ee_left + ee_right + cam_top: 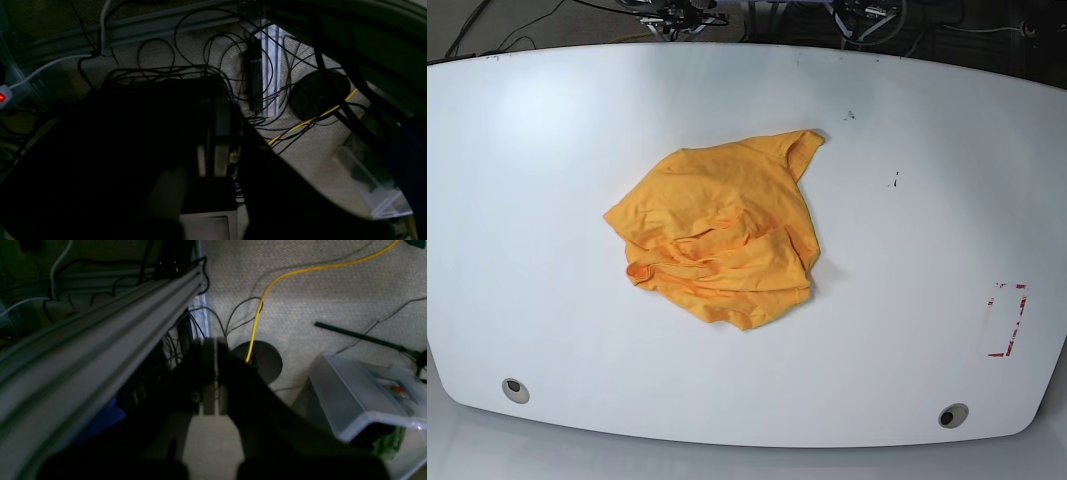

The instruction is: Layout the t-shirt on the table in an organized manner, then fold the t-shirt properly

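Note:
The orange-yellow t-shirt [722, 235] lies crumpled in a heap near the middle of the white table [907, 150], one sleeve pointing to the back right. Neither gripper is over the table; only arm parts show at the far edge, the left arm [867, 14] and the right arm [677, 14]. In the wrist views both grippers hang off the table and face the carpeted floor. The left gripper [215, 105] is dim, with its jaws together and nothing between them. The right gripper [210, 341] has its pads pressed together and holds nothing.
Two grey grommets [515, 390] [952, 415] sit near the front edge, and a red tape outline [1007, 320] at the right. On the floor are a frame rail [100, 340], tangled black cables [200, 56], a yellow cable [267, 290], a round black base [318, 93] and a clear bin [360, 400].

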Motion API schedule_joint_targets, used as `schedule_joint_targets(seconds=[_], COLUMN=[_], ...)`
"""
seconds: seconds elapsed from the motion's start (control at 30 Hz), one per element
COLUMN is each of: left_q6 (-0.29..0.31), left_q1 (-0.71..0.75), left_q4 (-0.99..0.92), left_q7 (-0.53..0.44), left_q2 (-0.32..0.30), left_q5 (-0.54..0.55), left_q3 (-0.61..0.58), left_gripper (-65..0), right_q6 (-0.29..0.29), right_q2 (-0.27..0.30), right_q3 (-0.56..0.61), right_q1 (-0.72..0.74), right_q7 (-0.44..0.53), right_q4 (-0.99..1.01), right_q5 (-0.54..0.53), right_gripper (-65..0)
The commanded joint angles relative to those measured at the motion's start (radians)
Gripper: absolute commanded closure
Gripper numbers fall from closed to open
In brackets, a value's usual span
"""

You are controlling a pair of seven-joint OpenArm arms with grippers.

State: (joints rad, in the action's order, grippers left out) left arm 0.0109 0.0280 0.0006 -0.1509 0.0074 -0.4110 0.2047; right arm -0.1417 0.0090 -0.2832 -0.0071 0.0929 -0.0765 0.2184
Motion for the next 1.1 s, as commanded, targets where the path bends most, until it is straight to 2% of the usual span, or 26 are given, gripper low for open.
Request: schedule_joint_targets(seconds=[0.0,0.23,1.07], left_q6=[-0.001,-0.001,-0.001], left_q1=[0.002,0.002,0.002], left_q4=[-0.001,-0.001,-0.001], left_q7=[-0.003,-0.003,-0.003], left_q2=[-0.001,-0.001,-0.001], left_q5=[-0.002,-0.002,-0.002], left_q3=[0.002,0.002,0.002], left_gripper=[-1.9,-1.9,-1.9], right_q6=[-0.006,-0.006,-0.006], right_q2=[-0.002,-0.031,-0.017], right_q3=[0.0,0.0,-0.003], right_q1=[-0.003,0.002,-0.084], right_q7=[0.003,0.006,0.005], right_q4=[-0.001,-0.006,-0.001], right_q5=[0.006,0.006,0.002], right_gripper=[-0.4,-0.4,-0.4])
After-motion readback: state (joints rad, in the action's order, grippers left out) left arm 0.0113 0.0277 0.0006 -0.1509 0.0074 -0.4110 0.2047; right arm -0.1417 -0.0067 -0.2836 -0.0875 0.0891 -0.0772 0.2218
